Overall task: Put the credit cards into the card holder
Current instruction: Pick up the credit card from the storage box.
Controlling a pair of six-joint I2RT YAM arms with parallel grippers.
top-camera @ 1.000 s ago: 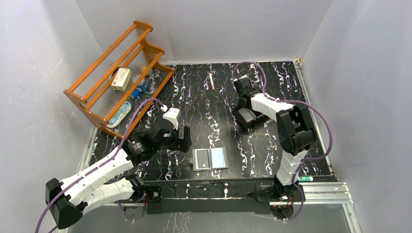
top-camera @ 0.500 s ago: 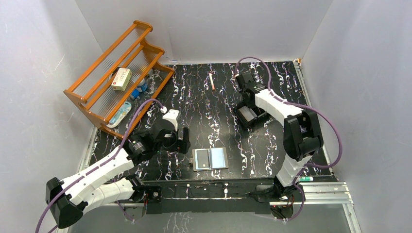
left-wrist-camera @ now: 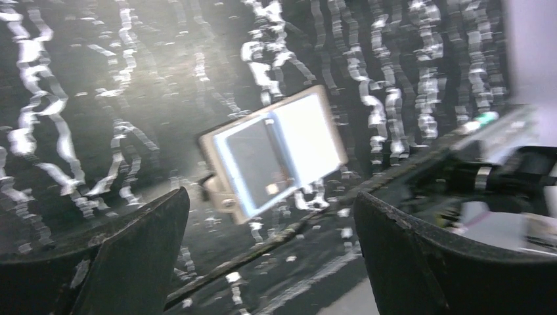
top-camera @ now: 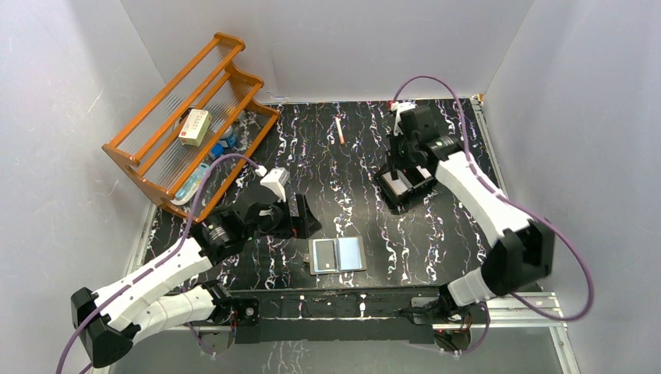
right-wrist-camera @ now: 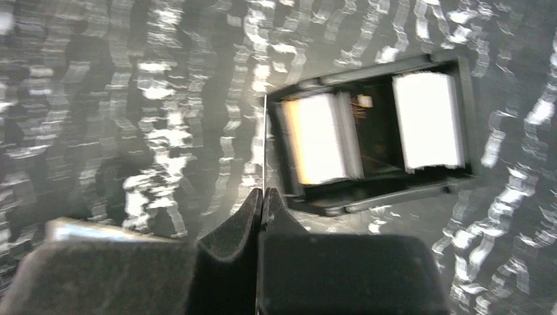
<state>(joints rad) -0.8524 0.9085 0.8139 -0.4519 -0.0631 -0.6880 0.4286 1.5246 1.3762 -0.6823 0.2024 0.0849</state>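
One card holder lies open on the desk near the front edge, silvery side up. One black tray holds two stacks of credit cards, the second stack beside the first. The right gripper is pinched on a single card, seen edge-on just beside the tray's end. A second ago it sat low over the tray. Since then its jaws have closed, and the arm has lifted and swung its elbow outward. The left gripper is spread wide, holding nothing, and has tilted closer to the card holder.
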